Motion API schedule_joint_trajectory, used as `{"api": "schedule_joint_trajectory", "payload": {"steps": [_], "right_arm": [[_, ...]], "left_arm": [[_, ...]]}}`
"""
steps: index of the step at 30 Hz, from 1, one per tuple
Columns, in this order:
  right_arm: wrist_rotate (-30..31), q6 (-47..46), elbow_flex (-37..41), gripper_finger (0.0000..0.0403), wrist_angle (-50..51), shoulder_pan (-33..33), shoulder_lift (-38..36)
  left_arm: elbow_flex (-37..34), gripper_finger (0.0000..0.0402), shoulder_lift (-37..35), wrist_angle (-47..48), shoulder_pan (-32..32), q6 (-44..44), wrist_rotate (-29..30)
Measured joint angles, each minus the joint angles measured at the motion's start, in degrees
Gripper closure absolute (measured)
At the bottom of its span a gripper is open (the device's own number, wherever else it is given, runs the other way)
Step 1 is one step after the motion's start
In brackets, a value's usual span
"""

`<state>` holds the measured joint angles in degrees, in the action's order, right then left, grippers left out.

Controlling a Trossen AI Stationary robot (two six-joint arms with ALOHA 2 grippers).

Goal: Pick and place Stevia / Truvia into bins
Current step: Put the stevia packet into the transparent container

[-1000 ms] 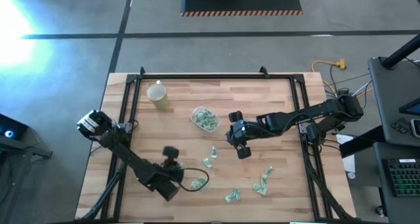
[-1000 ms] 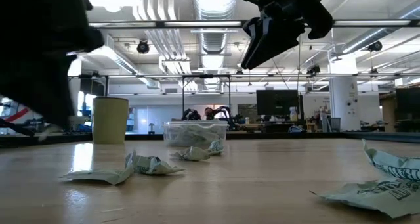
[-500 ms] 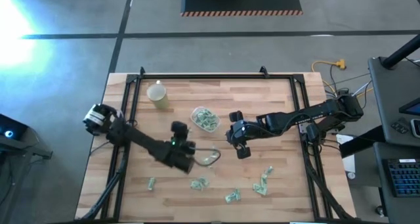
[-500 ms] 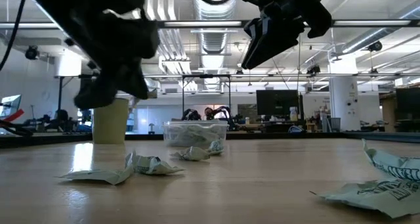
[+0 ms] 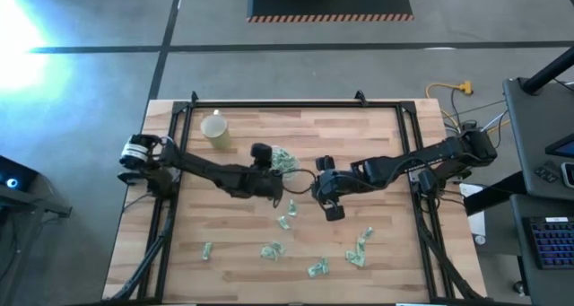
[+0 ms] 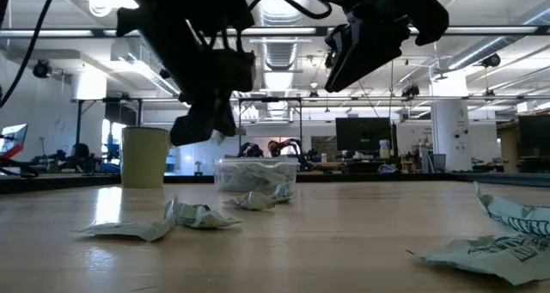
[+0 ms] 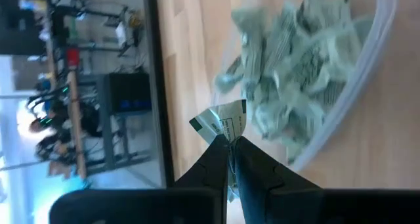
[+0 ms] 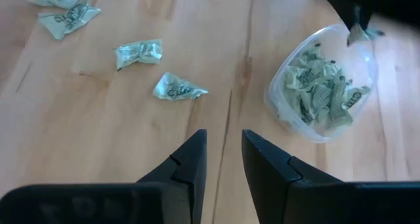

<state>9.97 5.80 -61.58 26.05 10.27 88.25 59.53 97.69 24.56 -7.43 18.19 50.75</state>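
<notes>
Left gripper [image 7: 230, 145] pinched tight on one crumpled paper sachet [image 7: 220, 122], hovering at the rim of the clear plastic tub [image 5: 272, 167]. Tub roundish, see-through, heaped with rumpled green-and-white sachets [image 8: 321, 92], sitting mid-table on pale wood planks [image 5: 377, 135]. Right gripper [image 5: 334, 209] just beside the tub on its right, raised off the table, dark fingers [image 8: 190, 161] parted with nothing between them. Loose sachets [image 5: 359, 249] scattered flat and creased across the near half of the table, two more [image 8: 157, 69] lying close to the tub. Pale yellow opaque cup [image 5: 215, 129] upright near the far left corner, smooth-walled, well apart from the tub. Black metal frame [image 5: 269, 104] edging the tabletop.
</notes>
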Motion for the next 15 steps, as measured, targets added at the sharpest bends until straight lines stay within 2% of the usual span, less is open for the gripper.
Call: {"api": "schedule_joint_trajectory", "payload": {"steps": [5,12,15], "right_arm": [[0.00,-2.20,0.00,0.0324,0.39,1.02,0.00],[0.00,-2.47,0.00,0.0324,0.58,2.18,0.00],[0.00,-2.47,0.00,0.0323,0.58,2.26,0.02]], "left_arm": [[-0.02,0.0398,0.00,-6.12,3.01,6.19,-5.45],[-0.57,0.0398,0.00,-7.33,6.63,7.68,-6.19],[-1.15,0.0394,0.00,-7.50,8.20,7.68,-8.23]]}}
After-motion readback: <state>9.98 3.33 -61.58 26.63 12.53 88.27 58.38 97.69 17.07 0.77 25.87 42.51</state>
